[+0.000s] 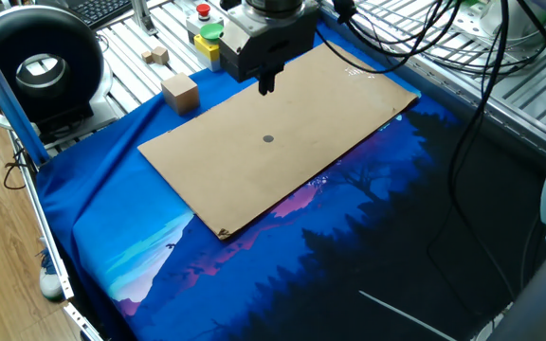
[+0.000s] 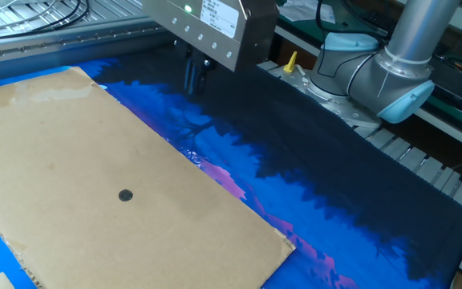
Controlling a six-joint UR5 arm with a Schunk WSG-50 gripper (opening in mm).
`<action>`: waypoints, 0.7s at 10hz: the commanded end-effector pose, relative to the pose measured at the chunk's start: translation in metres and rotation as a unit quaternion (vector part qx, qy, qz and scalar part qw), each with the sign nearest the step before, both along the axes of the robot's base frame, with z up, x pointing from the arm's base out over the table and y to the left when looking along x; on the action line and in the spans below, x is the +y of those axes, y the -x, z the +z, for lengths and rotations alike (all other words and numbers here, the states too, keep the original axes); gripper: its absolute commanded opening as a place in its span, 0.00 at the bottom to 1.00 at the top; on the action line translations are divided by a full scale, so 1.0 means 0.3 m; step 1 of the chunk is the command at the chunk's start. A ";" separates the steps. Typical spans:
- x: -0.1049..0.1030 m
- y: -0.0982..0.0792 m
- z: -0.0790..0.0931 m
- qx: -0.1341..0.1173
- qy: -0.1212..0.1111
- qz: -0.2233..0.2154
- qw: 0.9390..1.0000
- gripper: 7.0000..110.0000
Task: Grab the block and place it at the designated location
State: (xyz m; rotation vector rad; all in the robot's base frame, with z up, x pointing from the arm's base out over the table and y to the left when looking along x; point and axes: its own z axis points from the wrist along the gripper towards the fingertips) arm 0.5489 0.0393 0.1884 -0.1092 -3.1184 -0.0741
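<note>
One fixed view, looking down on the table: my gripper (image 1: 266, 85) hangs over the far edge of the flat brown board (image 1: 282, 142), its two dark fingers pressed together with nothing between them. The block (image 1: 181, 93), a plain light tan wooden cube with crisp edges, sits well off to the side on the blue printed cloth (image 1: 140, 227), just beyond the board's corner and apart from me. The designated location (image 1: 268, 139), a small dark grey round dot, marks the middle of the board's smooth matte face. A much smaller wooden cube (image 1: 156, 56) rests on ribbed metal slats behind the block, near a yellow box with a green button (image 1: 210, 40). From the other fixed view, my boxy silver housing (image 2: 211, 32) fills the top, fingers (image 2: 195, 78) pointing down above dark cloth beside the board, the dot in plain sight.
</note>
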 end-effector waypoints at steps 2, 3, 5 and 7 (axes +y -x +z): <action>-0.017 -0.019 0.004 -0.011 0.009 -0.010 1.000 0.00; -0.013 -0.016 0.004 -0.009 0.007 -0.014 1.000 0.00; 0.027 -0.115 0.032 0.009 0.008 0.002 1.000 0.00; 0.041 -0.193 0.089 0.030 0.025 0.008 0.999 0.00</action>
